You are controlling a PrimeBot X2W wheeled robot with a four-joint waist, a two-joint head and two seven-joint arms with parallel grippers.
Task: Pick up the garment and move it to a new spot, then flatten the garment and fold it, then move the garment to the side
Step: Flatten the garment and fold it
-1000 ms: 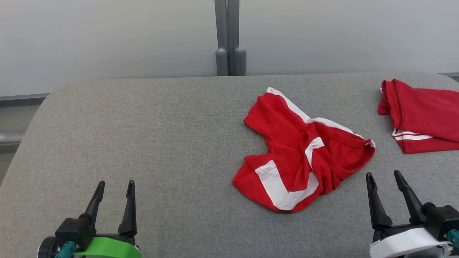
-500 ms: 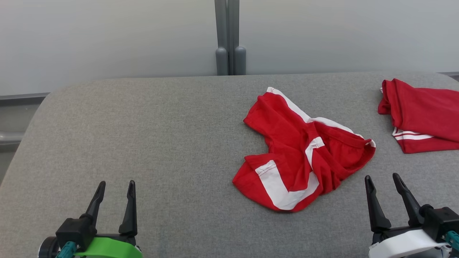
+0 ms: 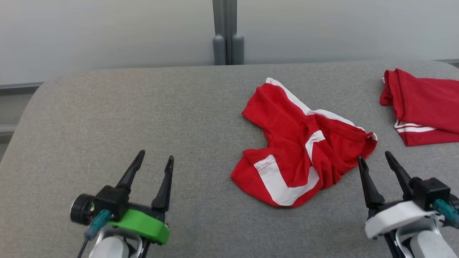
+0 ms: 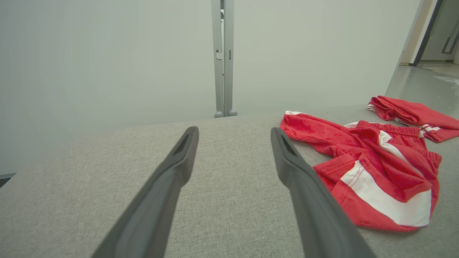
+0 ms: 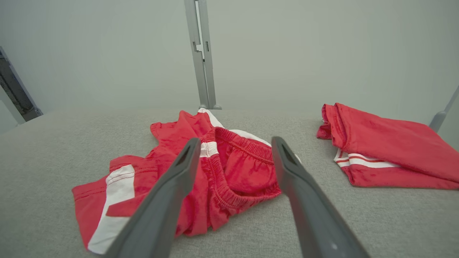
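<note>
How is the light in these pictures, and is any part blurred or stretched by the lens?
Head view: soft, even light, a faint shadow under the crumpled shorts, no glare, all sharp. Left wrist view: the left gripper looms large and slightly soft near the lens. Right wrist view: the right gripper likewise; the folded garment is sharp.

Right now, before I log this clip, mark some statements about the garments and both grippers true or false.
1. The crumpled red shorts lie on the grey table, gripped by nothing. True.
2. The right gripper is shut on the shorts. False: its jaws stand open by the shorts' edge, holding nothing.
3. A second red garment lies apart at the table's far right. True.
4. The left gripper touches the shorts. False: it is open over bare table, apart from them.
</note>
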